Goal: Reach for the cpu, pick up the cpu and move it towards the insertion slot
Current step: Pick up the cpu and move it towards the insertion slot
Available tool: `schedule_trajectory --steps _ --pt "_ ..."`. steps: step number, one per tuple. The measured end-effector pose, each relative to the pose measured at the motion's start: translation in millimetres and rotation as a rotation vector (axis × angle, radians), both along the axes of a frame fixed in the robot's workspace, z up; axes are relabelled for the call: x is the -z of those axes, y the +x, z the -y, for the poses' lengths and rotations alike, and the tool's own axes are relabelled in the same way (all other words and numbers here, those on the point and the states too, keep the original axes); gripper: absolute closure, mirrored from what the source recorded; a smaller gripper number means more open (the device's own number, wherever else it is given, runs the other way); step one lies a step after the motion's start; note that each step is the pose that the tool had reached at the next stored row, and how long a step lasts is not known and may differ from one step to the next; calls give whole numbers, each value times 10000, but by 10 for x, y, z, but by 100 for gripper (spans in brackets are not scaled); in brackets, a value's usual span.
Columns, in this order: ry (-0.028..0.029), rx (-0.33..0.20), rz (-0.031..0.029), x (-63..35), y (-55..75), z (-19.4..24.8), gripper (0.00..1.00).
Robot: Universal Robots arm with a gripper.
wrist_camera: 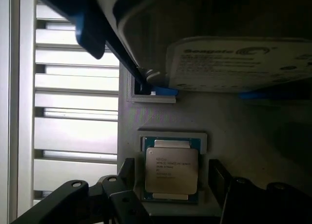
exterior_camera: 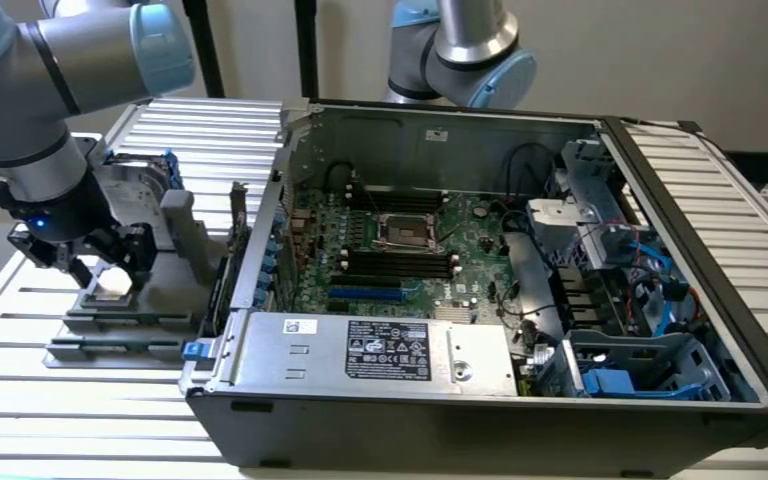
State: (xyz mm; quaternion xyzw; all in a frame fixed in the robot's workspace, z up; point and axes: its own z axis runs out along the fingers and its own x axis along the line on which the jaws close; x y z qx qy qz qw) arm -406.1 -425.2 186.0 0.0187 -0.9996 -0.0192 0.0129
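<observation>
Grey holder on worktop cradling cpu; open case housing insertion slot. End effector spread wide, straddling cpu, gripping nothing.

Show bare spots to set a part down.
Free: table slats in front of case and tray; slats at the exterior view's right of the case. Crowded: inside the case; the tray, fingers straddling the cpu.

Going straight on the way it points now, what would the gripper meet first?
Most likely the cpu, lying flat in the grey holder straight ahead of the gripper, between its open jaws. The jaws might touch the holder beside it about as soon; depth is unclear.
</observation>
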Motion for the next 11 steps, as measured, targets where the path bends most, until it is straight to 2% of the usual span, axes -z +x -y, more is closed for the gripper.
schedule_trajectory --steps 10,11 --pt "-1 0 -3 14 1 0 31" --pt "-1 0 -3 14 1 0 38"
